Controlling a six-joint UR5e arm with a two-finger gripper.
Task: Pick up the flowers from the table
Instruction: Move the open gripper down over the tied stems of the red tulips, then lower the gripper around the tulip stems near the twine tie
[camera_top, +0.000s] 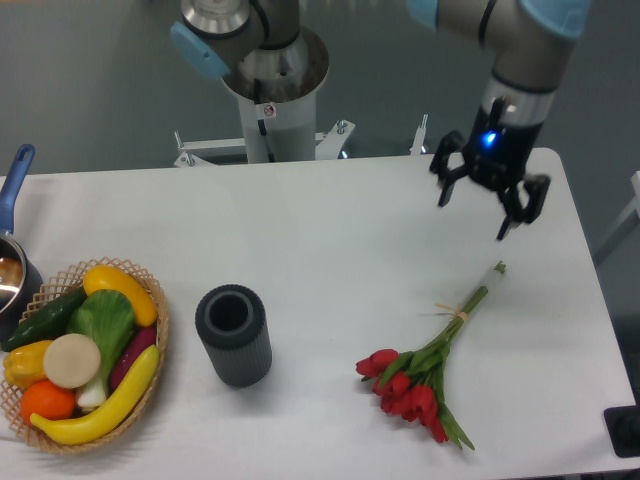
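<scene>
The flowers (418, 385), a bunch of red tulips with green leaves, lie flat on the white table (330, 240) at the front right. Their long green stems run up and right to a tip near the right edge, tied by a tan band (458, 314). My gripper (472, 216) hangs above the table at the back right, beyond the stem tip and apart from it. Its fingers (441, 192) are spread wide and hold nothing.
A dark grey ribbed cylindrical vase (233, 334) stands upright left of the flowers. A wicker basket (150, 375) with vegetables and fruit sits at the front left. A pot with a blue handle (14, 190) is at the left edge. The arm's base (270, 90) stands behind the table.
</scene>
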